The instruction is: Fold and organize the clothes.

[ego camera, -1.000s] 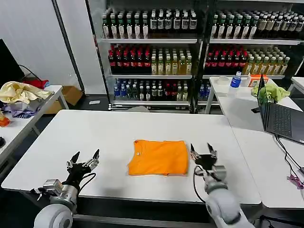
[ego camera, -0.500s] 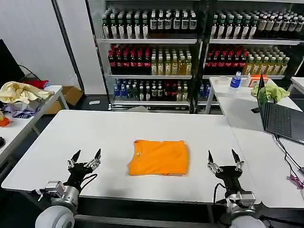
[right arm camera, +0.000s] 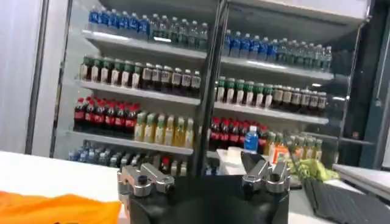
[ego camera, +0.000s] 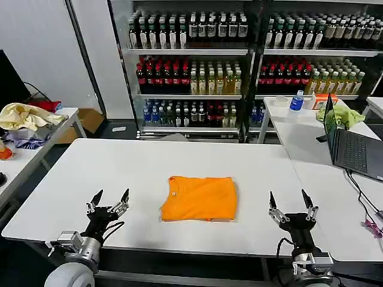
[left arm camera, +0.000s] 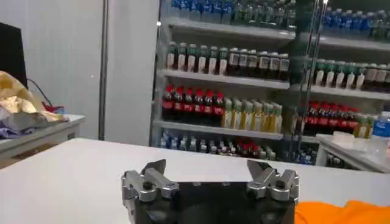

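The clothes are one bright orange T-shirt [ego camera: 200,198], folded into a neat rectangle and lying flat near the front middle of the white table [ego camera: 149,170]. An edge of the shirt shows in the left wrist view [left arm camera: 341,212] and in the right wrist view [right arm camera: 58,208]. My left gripper [ego camera: 109,199] stands open at the table's front left, well apart from the shirt, with nothing between its fingers. At the front right, my right gripper [ego camera: 291,203] is open too, empty and clear of the shirt.
A second white table [ego camera: 341,173] adjoins on the right with a laptop [ego camera: 353,149], a light green cloth [ego camera: 341,115] and a blue bottle [ego camera: 297,100]. A side table at the left holds a pale yellow cloth heap [ego camera: 24,116]. Drink shelves [ego camera: 239,66] stand behind.
My right gripper has drawn back from the shirt's right edge to the front right of the table, with its fingers now spread wide. The left gripper and the shirt have hardly moved.
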Robot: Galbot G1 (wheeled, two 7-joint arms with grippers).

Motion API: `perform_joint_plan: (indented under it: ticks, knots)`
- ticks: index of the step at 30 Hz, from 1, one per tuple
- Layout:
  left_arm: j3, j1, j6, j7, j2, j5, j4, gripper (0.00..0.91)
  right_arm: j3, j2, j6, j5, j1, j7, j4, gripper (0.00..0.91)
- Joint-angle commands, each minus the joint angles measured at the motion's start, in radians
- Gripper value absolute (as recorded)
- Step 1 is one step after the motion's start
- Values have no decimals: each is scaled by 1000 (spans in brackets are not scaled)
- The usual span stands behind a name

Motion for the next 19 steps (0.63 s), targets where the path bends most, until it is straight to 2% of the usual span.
perform_joint_plan:
  ticks: [1, 19]
  knots:
    - [0, 4, -3, 0, 1, 5, -6, 907, 14, -2, 14, -23, -30, 7, 31, 907]
    - [20, -25, 0, 8, 15, 7, 16, 907, 15, 4, -19, -41, -22, 9, 19, 907]
